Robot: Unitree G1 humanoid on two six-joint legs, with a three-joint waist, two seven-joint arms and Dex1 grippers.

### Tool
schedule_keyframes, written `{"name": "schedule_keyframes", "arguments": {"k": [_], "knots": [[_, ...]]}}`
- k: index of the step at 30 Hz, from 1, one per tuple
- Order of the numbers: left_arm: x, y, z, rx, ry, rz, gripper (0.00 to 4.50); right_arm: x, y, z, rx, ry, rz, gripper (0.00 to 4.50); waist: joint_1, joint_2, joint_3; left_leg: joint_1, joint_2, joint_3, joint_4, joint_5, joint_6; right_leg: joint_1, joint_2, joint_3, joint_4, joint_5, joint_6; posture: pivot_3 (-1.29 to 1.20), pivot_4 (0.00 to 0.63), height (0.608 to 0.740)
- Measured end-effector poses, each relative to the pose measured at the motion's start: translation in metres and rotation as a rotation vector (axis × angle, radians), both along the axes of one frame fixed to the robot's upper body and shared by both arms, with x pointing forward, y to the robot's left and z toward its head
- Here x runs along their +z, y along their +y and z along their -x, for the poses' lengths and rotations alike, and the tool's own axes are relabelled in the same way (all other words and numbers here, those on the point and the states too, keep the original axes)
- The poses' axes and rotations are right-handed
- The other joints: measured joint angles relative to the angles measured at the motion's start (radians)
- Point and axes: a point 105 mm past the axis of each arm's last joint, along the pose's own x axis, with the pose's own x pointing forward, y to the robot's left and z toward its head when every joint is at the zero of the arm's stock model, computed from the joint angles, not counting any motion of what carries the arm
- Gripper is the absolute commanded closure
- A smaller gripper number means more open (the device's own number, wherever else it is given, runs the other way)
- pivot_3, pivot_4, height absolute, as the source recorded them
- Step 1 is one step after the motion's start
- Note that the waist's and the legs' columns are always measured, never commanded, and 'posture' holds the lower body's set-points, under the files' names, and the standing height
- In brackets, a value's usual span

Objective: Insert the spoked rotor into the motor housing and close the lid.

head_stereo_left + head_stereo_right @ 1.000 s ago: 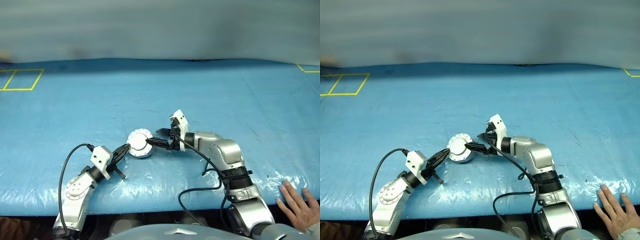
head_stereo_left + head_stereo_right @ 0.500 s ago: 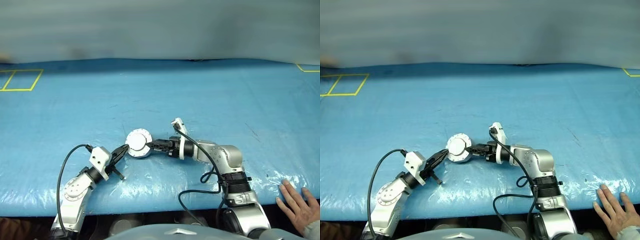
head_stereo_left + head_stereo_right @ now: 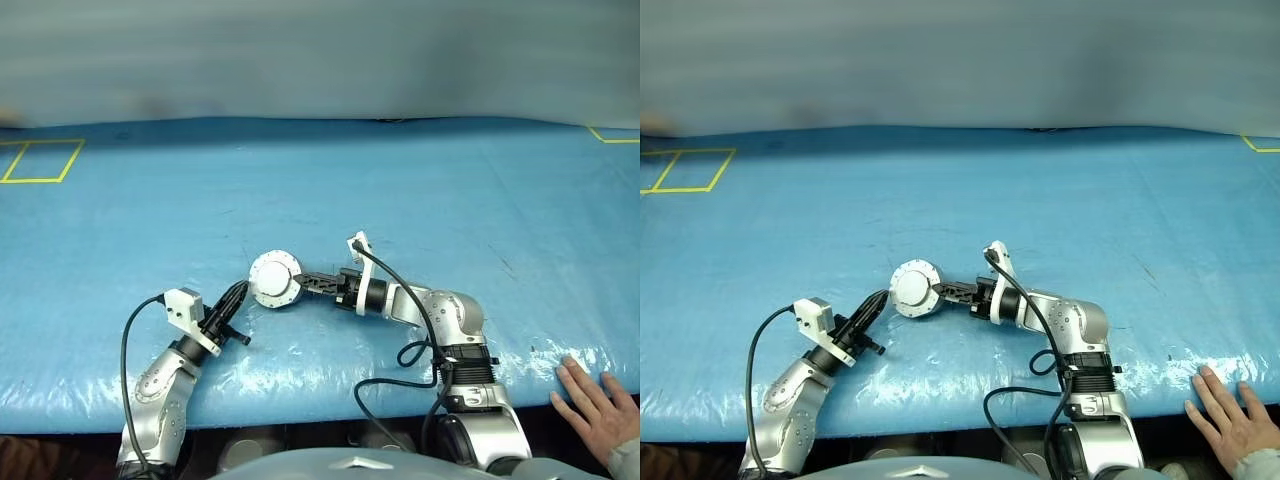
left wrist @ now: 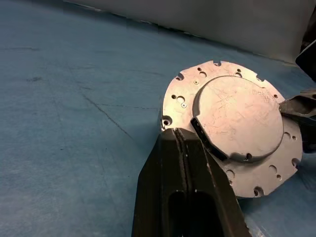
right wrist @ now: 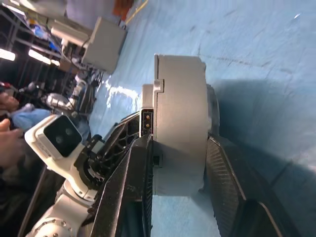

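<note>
Blue plastic sheeting covered the counter (image 3: 420, 190), wrinkled and shiny along the near edge. The housing (image 3: 275, 279) was held near the middle of the counter, closer to the near edge, with its flat grey face up toward the camera. In the left wrist view that face showed as a round flange with small holes and a raised plain disc, the lid (image 4: 239, 118), lying closed on it.

The right gripper (image 3: 308, 282) reached in from the right side, pointing toward the left edge of the counter, its jaws part-closed across the thickness of the housing, one finger (image 5: 129, 182) against each flat face. A black cable looped from its wrist down toward the near edge.

The left gripper (image 3: 237, 293) lay low over the sheet just beside the housing's rim on the left, its jaws pressed together and holding nothing; whether its tip touched the rim was hard to tell.

Yellow tape (image 3: 40, 160) marked a rectangle at the far left corner, and another yellow corner (image 3: 610, 136) showed at the far right. A person's hand (image 3: 597, 406) rested on the near edge at the right corner, well apart from the grippers. Nothing lay between the housing and either gripper.
</note>
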Motion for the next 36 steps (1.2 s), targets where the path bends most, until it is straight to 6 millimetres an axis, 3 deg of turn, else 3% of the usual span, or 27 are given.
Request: {"name": "schedule_keyframes", "arguments": {"k": [3,6,13,14,22,27,36], "knots": [[0.008,0.002,-0.002,0.039,-0.01,0.059,3.6,0.005,-0.009,-0.01,-0.082,0.026,-0.057,3.14,-0.002,-0.001,0.001,-0.002,0.0,0.001,0.0,-0.001,0.001,-0.001,0.0,0.001,0.0,0.0,0.0,0.0,0.15,0.74],[0.012,0.004,-0.003,0.068,-0.013,0.102,2.55,0.014,-0.013,-0.018,-0.124,0.023,-0.083,3.14,-0.005,0.0,0.001,-0.002,0.0,0.002,0.0,-0.001,0.002,-0.001,0.0,0.002,0.0,0.0,0.0,0.0,0.15,0.74],[0.019,0.008,-0.006,0.136,-0.006,0.333,0.2,0.024,-0.006,-0.025,-0.179,0.089,-0.191,3.14,-0.017,0.0,0.001,-0.002,0.0,0.002,0.0,-0.002,0.002,-0.001,0.001,0.002,0.0,0.0,0.0,0.0,0.15,0.74],[0.021,0.007,-0.006,0.139,-0.008,0.381,0.04,0.026,-0.005,-0.026,-0.188,0.098,-0.221,3.14,-0.018,0.0,0.001,-0.002,0.0,0.002,0.0,-0.002,0.002,-0.001,0.001,0.002,0.0,0.0,0.0,0.0,0.15,0.74],[0.027,-0.005,-0.006,0.091,0.055,0.678,0.04,0.049,0.005,-0.022,-0.155,0.102,-0.335,3.14,-0.027,0.0,0.001,-0.002,0.0,0.003,0.001,-0.002,0.003,-0.001,0.001,0.003,0.001,0.0,0.0,0.0,0.15,0.74],[0.034,-0.01,-0.007,0.017,0.08,0.766,0.04,0.063,0.014,-0.012,-0.088,0.052,-0.34,3.14,-0.029,0.0,0.001,-0.002,0.0,0.003,0.004,-0.002,0.003,-0.001,0.001,0.003,0.002,0.0,0.0,0.0,0.15,0.74],[0.038,-0.014,-0.006,-0.052,0.1,0.823,0.04,0.056,0.023,-0.002,-0.03,0.062,-0.318,3.14,-0.028,0.0,0.001,-0.002,0.0,0.005,0.014,-0.004,0.003,-0.001,0.002,0.004,0.01,0.0,0.0,0.0,0.15,0.74]]}}
